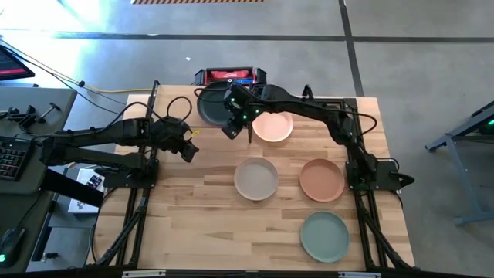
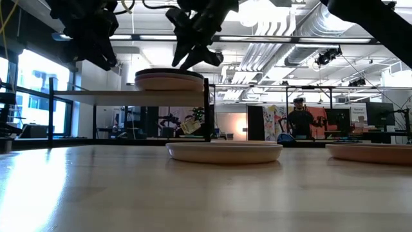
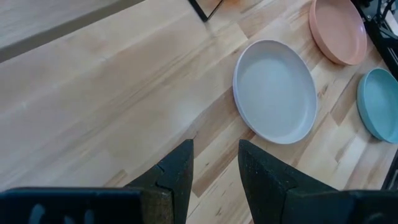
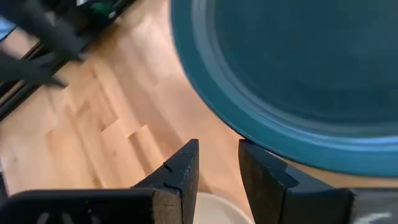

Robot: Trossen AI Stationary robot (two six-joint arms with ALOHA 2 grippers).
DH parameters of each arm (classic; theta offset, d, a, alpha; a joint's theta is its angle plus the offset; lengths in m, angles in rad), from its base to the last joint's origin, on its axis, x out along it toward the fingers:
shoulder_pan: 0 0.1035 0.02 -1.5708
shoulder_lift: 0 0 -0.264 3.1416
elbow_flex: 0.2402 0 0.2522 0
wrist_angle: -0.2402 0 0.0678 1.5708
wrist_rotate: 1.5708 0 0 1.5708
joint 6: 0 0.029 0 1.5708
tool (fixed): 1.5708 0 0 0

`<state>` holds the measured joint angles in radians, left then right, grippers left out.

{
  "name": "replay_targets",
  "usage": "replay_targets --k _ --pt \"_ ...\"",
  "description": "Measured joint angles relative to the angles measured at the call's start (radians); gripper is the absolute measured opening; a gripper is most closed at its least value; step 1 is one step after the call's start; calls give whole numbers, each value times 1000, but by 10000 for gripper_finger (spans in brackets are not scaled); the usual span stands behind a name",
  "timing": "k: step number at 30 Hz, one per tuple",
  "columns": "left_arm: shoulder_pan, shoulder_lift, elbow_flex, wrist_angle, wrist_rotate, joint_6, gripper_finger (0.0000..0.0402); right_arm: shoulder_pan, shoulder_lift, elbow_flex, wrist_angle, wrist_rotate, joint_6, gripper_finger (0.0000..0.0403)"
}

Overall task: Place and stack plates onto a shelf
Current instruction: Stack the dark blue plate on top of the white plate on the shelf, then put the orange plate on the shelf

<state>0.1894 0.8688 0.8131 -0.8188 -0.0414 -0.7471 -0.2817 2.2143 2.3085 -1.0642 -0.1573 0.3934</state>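
The dark green plate [image 1: 208,104] lies on top of a short stack [image 2: 168,81] on the shelf [image 2: 116,96] at the table's far edge. On the tabletop rest the peach plate [image 1: 272,127], the beige plate [image 1: 256,177], the terracotta plate [image 1: 322,179] and the sage green plate [image 1: 325,235]. My right gripper [image 1: 230,127] hovers open at the near rim of the dark green plate [image 4: 298,81], above the stack [image 2: 193,57]. My left gripper [image 1: 187,148] is open and empty in front of the shelf's left part, over bare wood [image 3: 216,152]. The remaining plates are in the stack.
A thin black shelf post [image 2: 207,109] stands beside the stack, close to the peach plate. A red and blue box [image 1: 229,76] sits beyond the table's far edge. Bare tabletop [image 1: 193,216] spreads across the near left. A person [image 2: 297,119] stands far back in the room.
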Motion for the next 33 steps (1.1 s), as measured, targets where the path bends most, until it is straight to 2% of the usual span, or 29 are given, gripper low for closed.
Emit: replay_targets --k 7,13,21,24,28,30,33 --pt "0 0 0 0 0 0 115 -27 0 0 0 -1 20 106" --pt "0 0 0 -9 3 0 115 -25 -2 0 -15 -79 18 106" --pt "-1 0 0 -72 78 0 115 10 -45 0 -237 -111 -32 106" --pt "-2 0 0 -72 84 -1 115 39 -50 0 -352 -90 -56 106" --pt "-2 0 0 -77 84 0 115 97 -51 0 -515 5 -65 106" --pt "-8 0 0 -77 83 0 115 130 -52 -6 -501 44 -53 106" --pt "-24 0 0 -78 83 21 115 177 -62 -14 -505 46 -28 106"
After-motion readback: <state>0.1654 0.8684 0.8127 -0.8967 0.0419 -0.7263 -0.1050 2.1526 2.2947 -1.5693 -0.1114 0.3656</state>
